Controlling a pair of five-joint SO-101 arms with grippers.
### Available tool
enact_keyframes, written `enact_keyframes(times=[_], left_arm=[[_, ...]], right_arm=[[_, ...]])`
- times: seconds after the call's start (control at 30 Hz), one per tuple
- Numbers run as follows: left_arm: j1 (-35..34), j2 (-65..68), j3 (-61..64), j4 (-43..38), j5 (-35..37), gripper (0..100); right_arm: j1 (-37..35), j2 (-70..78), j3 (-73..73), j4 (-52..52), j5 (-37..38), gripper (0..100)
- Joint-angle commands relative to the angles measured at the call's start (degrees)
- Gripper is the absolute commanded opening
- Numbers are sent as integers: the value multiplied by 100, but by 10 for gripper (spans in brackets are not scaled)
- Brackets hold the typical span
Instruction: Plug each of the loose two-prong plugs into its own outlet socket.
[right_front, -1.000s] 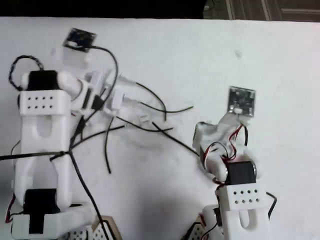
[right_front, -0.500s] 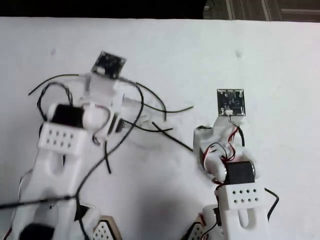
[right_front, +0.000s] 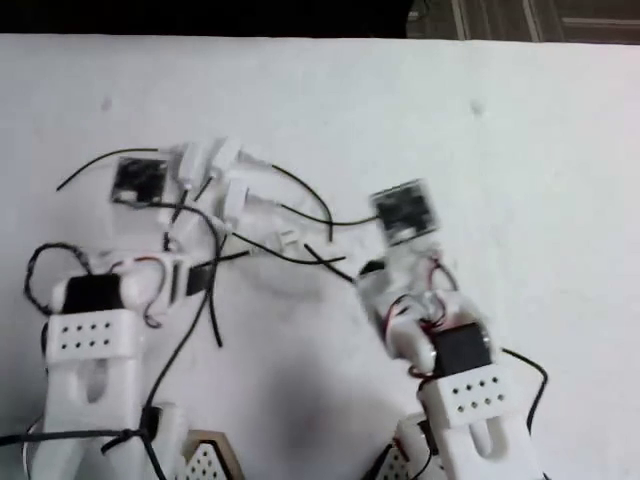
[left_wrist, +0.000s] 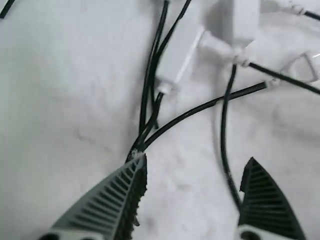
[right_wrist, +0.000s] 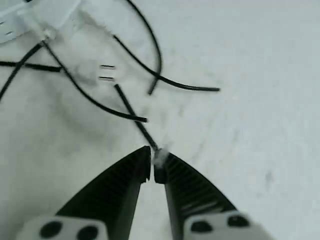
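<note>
Left claw (left_wrist: 194, 172) is held released over the table (left_wrist: 60, 100), and a bundle of cords (left_wrist: 150, 100) is seen meeting at the tip of its left finger. White socket blocks (right_front: 215, 165) are recorded left of the table's middle, toward the far edge; whether any prongs are seated in them cannot be told. Right claw (right_wrist: 152, 165) is clenched on the end of a black cord (right_wrist: 127, 104). A two-prong plug (right_wrist: 105, 72) is noted lying loose beside that cord, toward the blocks.

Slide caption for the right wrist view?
Right gripper pinches the end of a black cable on the white table; a loose two-prong plug lies nearby.
</note>
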Motion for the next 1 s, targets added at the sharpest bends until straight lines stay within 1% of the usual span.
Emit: enact_keyframes(times=[0.0,0.13,0.27,0.37,0.57,0.8,0.9,0.97], left_arm=[[-822,-154,422,-290,-299,302],[-1323,-154,932,-809,-316,302],[-1437,-154,1046,-958,-316,302],[-1437,-154,1055,-967,-316,302],[-1437,-154,1073,-976,-316,302],[-1437,-154,1081,-976,-316,302],[-1437,-154,1081,-976,-316,302],[-1437,-154,1081,-976,-316,302]], right_arm=[[-927,198,-334,66,281,17],[-1648,1411,-1002,127,281,17],[-2079,3125,-2075,154,281,18],[-2237,4277,-2945,145,290,18],[-2264,6202,-4475,145,290,18],[-2255,7829,-5688,145,290,18],[-2097,8400,-6303,145,299,18],[-1886,8752,-6831,145,519,18]])
